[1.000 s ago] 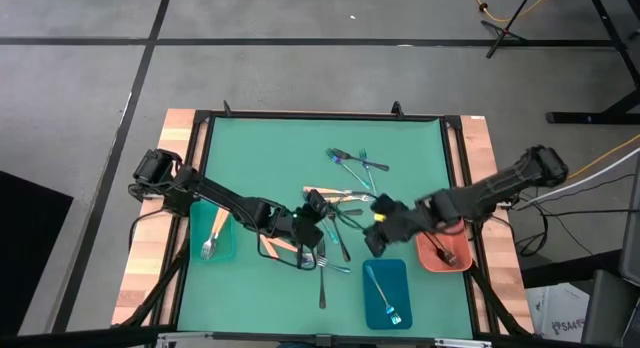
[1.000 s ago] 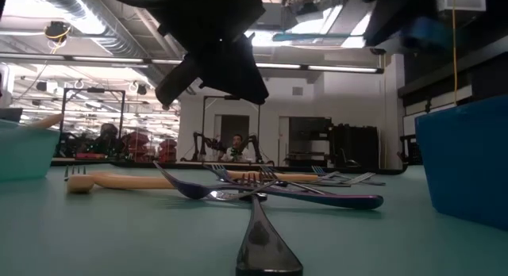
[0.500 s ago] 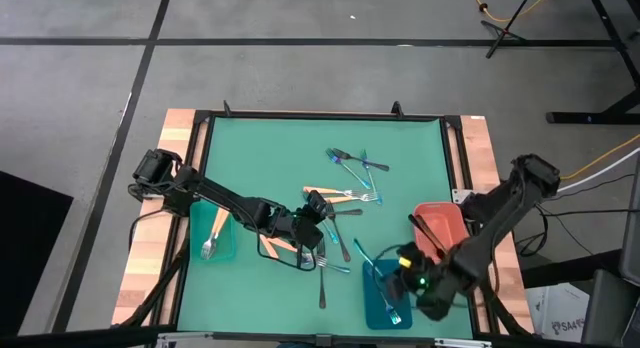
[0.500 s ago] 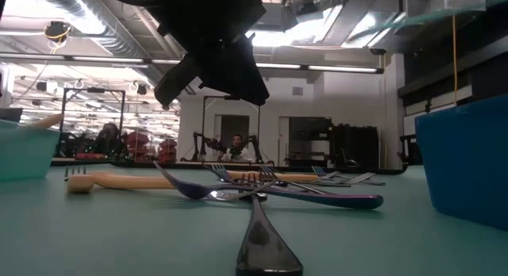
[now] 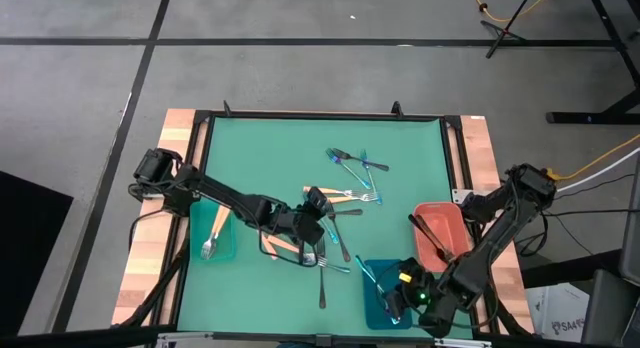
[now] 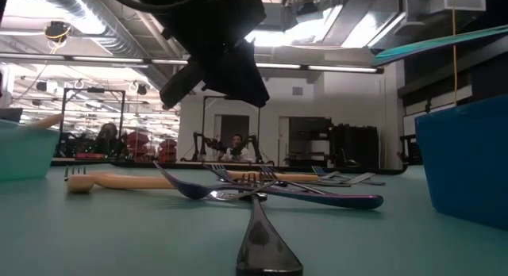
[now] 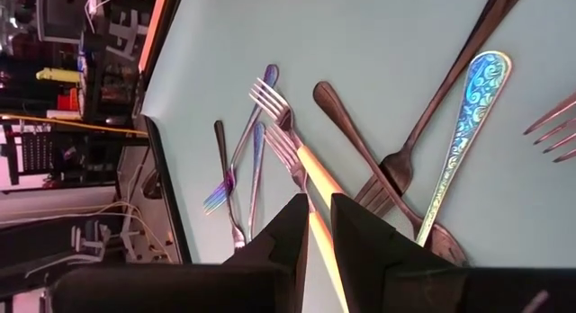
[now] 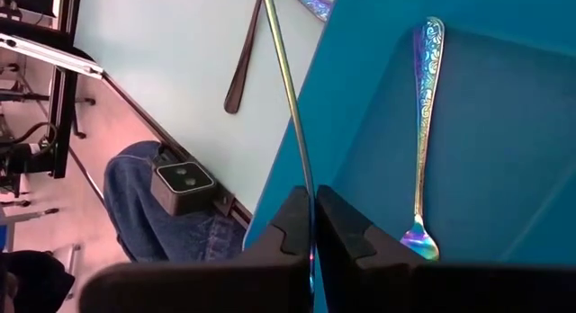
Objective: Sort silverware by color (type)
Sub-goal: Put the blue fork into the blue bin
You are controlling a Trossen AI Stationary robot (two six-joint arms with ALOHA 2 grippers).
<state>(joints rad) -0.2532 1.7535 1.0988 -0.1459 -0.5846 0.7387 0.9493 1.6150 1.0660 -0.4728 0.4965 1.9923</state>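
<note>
Green table [image 5: 270, 148] | right tool [image 5: 398, 300] moved over blue tray [image 5: 372, 268], clamping iridescent fork [image 8: 286, 88] | left tool [image 5: 312, 228] unmoved, hovering empty above forks

Right claw [image 5: 392, 300] carried iridescent fork [image 8: 286, 88] over blue tray [image 5: 375, 306].

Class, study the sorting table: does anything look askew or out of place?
Yes. The iridescent utensil clamped in the right gripper sticks out slantwise over the blue tray's rim, not lying flat like the one already inside. Unsorted forks lie crossed mid-table.
</note>
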